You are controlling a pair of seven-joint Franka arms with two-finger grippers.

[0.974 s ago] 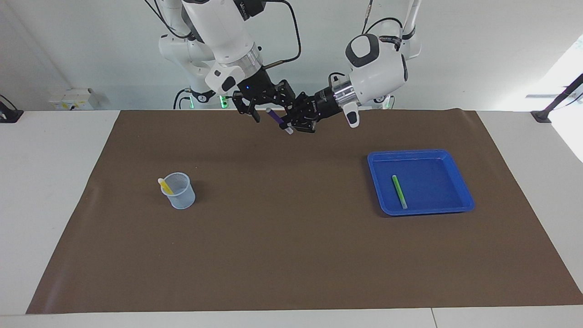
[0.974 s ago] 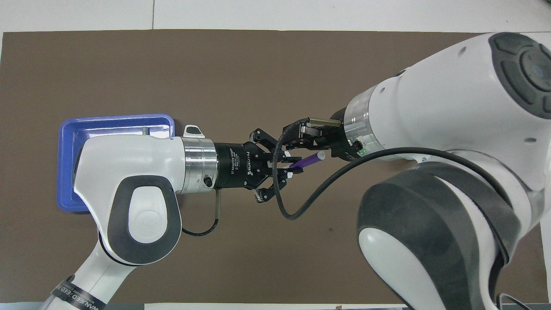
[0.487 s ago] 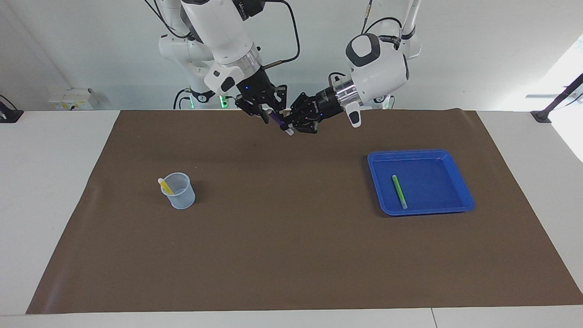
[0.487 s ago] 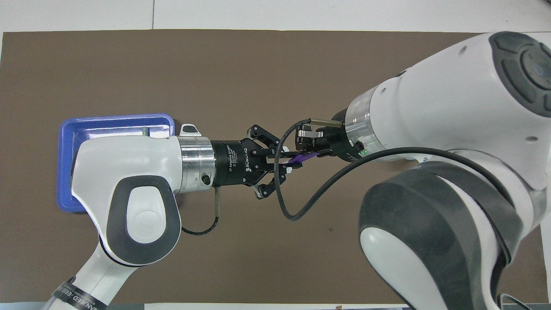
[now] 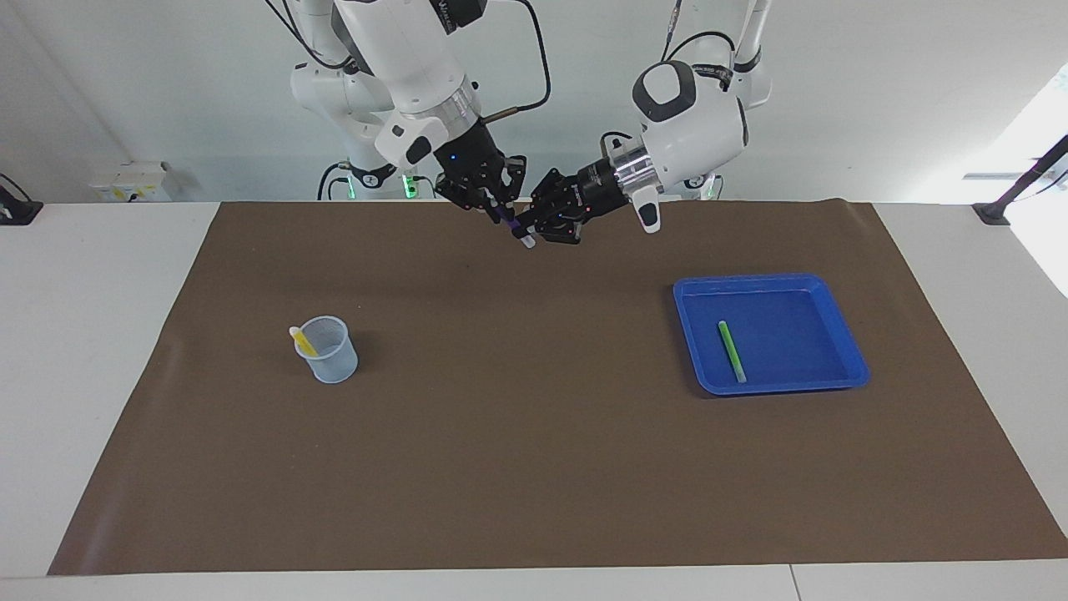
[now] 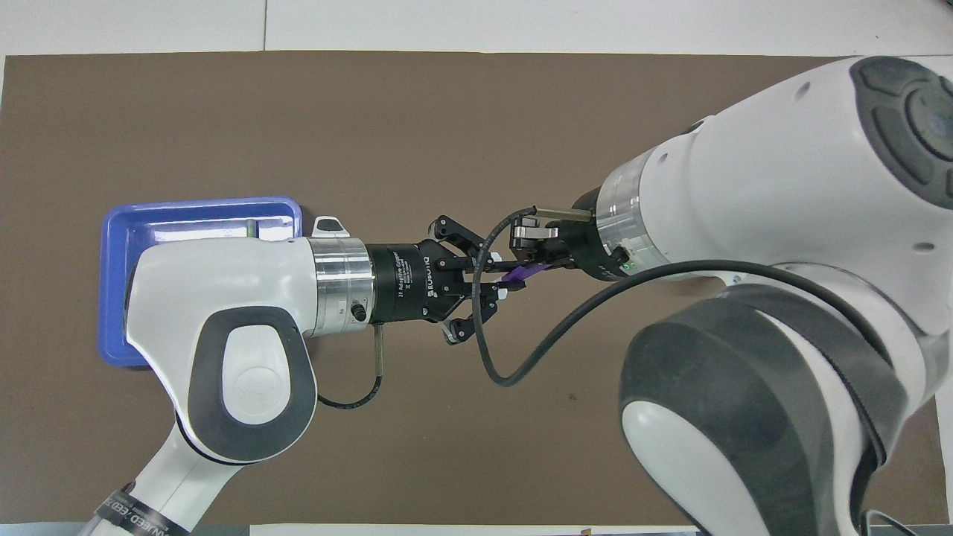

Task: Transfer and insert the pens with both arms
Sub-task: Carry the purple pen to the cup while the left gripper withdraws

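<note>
The purple pen [image 5: 507, 220] hangs tilted in the air between both grippers, over the robots' edge of the brown mat, and it also shows in the overhead view [image 6: 521, 274]. My left gripper [image 5: 534, 227] [image 6: 488, 286] is shut on its lower part near the whitish cap. My right gripper [image 5: 498, 209] [image 6: 532, 264] is shut on its upper part. The green pen [image 5: 732, 351] lies in the blue tray [image 5: 853, 338]. The yellow pen [image 5: 302, 340] stands in the cup [image 5: 332, 357].
The tray sits toward the left arm's end of the mat and the cup toward the right arm's end. In the overhead view the left arm covers part of the tray [image 6: 115, 298] and the right arm hides the cup.
My right gripper has moved in onto the purple pen's upper end and closed its wide-open fingers on it. My left gripper has kept its hold, shifting slightly.
</note>
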